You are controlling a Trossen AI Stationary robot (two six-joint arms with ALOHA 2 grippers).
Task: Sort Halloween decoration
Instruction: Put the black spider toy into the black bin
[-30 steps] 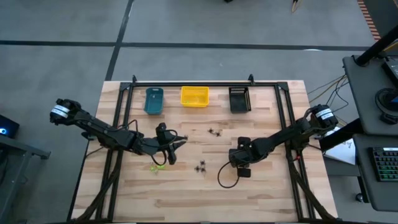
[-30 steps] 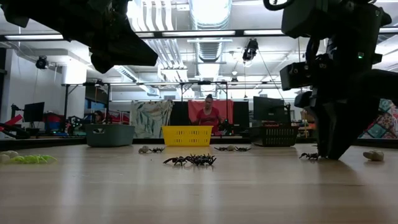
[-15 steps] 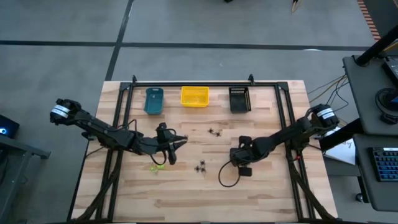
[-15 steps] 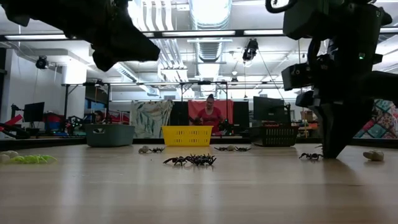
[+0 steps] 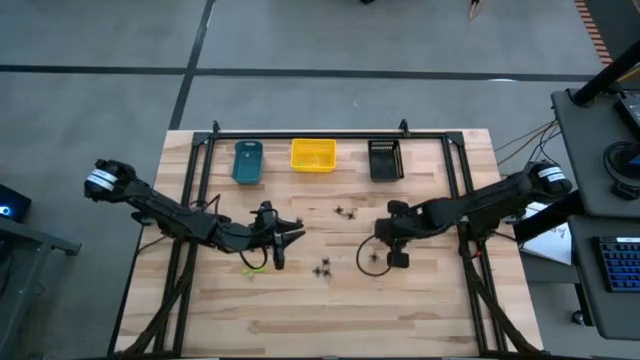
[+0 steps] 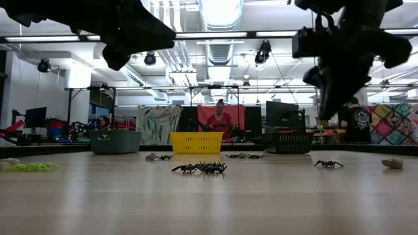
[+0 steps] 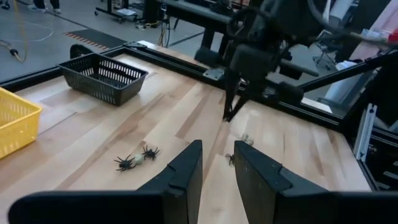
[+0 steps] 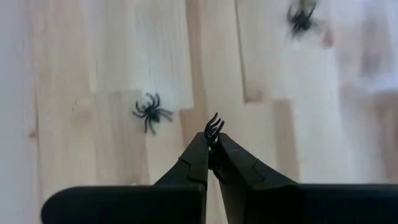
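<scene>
The Halloween decoration is tiny spiders scattered on the wooden table (image 5: pixel 430 300): a black cluster (image 5: pixel 322 270), a pair (image 5: pixel 345 211), a yellow-green one (image 5: pixel 250 268), and single black ones (image 8: pixel 151 112) (image 6: pixel 328 164). My right gripper (image 8: pixel 213 142) hangs above the table's middle right, shut on one black spider. My left gripper (image 7: pixel 217 163) hovers level over the middle left, open, with nothing between its fingers. My right gripper pinches a black spider between its two fingertips; only a few curled legs (image 8: pixel 214 124) stick out past the tips. The fingers slant steeply down from the table's right side. The spider is lifted clear of the wood.
A teal bin (image 5: pixel 247 161), a yellow bin (image 5: pixel 313 154) and a black bin (image 5: pixel 386 159) stand in a row along the far edge. A black frame rail (image 5: pixel 310 134) runs behind them. A loose cable loop (image 5: pixel 365 258) hangs under the right arm.
My right gripper has risen from the tabletop and gone toward the far edge. One black spider stays lying on the table where the gripper stood.
</scene>
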